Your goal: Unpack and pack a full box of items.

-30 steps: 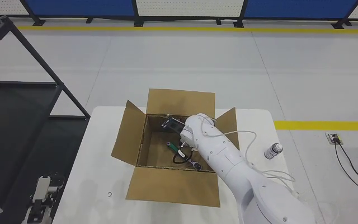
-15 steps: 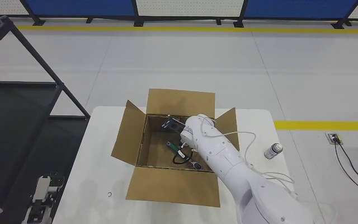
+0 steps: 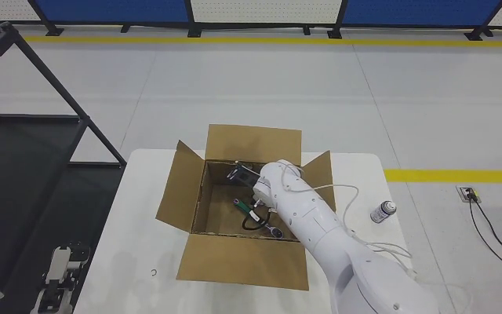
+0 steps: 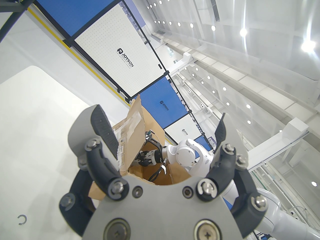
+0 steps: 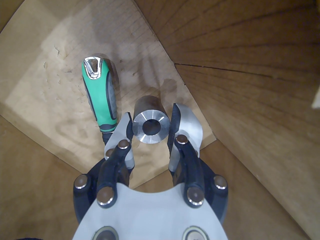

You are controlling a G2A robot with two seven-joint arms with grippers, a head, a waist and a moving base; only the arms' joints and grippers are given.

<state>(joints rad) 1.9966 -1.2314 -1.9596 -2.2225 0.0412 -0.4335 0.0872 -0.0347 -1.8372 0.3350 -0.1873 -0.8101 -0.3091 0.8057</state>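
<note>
The cardboard box [image 3: 239,263] sits open at the middle of the white table [image 3: 133,235], flaps spread. The right arm [image 3: 314,224] reaches in from the near right and covers the box's right half from above. Inside, the right gripper [image 5: 151,112] is part open around a steel cylinder [image 5: 150,126] lying just beside a green-handled ratchet [image 5: 101,96]. Left of the box, the left gripper [image 4: 160,112] is spread wide and empty. A small can [image 3: 382,211] stands at the table's right. Beyond lie a grey floor [image 3: 235,86], a yellow line [image 3: 235,39] and blue panels [image 3: 110,9].
</note>
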